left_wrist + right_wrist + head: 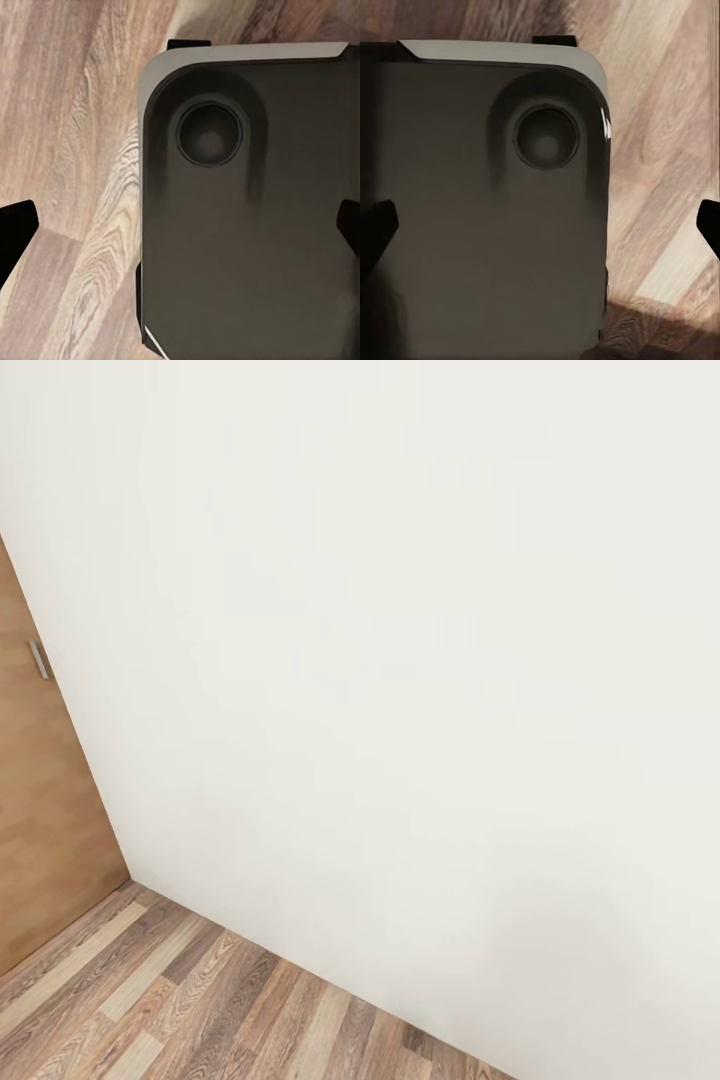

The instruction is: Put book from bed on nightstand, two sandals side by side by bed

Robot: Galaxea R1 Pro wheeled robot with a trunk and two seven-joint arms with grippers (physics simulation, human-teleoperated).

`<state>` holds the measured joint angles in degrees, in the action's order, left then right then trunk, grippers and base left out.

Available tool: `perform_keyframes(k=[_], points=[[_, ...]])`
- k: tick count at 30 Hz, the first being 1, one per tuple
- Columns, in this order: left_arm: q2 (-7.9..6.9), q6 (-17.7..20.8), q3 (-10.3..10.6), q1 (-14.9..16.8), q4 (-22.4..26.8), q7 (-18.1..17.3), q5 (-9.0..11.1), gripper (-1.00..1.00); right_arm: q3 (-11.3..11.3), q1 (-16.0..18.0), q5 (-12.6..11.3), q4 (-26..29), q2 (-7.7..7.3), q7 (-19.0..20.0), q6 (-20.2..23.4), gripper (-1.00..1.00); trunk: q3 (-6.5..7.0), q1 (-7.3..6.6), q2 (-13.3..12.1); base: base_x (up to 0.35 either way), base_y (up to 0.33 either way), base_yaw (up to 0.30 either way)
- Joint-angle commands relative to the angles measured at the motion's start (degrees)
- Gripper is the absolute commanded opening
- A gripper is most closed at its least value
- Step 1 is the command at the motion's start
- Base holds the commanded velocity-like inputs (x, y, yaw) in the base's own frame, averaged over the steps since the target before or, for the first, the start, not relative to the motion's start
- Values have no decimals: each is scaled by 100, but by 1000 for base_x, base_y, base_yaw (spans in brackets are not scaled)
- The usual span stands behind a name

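While both grippers (180, 225) (540, 225) hang spread over the robot's dark base (247, 225) — wood floor (200, 1010) beside it, white wall (400, 660) ahead

Both arms hang down over the robot's dark base (247, 225), each pincer's fingertips (15, 225) spread apart

The wood-plank floor (180, 1010) is running along the foot of a plain white wall (400, 660), its brown and pale boards lying bare there. In both wrist views the robot's dark base (247, 247) is standing directly on these planks, covering much of them.
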<state>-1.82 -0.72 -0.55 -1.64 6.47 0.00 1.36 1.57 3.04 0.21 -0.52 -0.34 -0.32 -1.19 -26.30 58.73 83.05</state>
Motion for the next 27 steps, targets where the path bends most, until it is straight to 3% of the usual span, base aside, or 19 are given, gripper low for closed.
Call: perform_keyframes(k=[1,13,19,27], points=[[0,-7,-4,-3,11,0,14,100,16,4,-4,-3,-27,-3,-13,100,-5,0,3,0,0,0],[-15,-9,-2,-3,20,-13,16,100,14,4,-5,13,-150,3,21,100,-5,0,3,0,0,0],[-110,-14,-30,-3,29,-41,34,100,-13,4,-4,83,-157,9,8,100,-5,0,3,0,0,0],[-191,-15,-225,-3,147,-57,46,100,-39,6,29,1146,-177,53,48,100,-5,0,3,0,0,0]])
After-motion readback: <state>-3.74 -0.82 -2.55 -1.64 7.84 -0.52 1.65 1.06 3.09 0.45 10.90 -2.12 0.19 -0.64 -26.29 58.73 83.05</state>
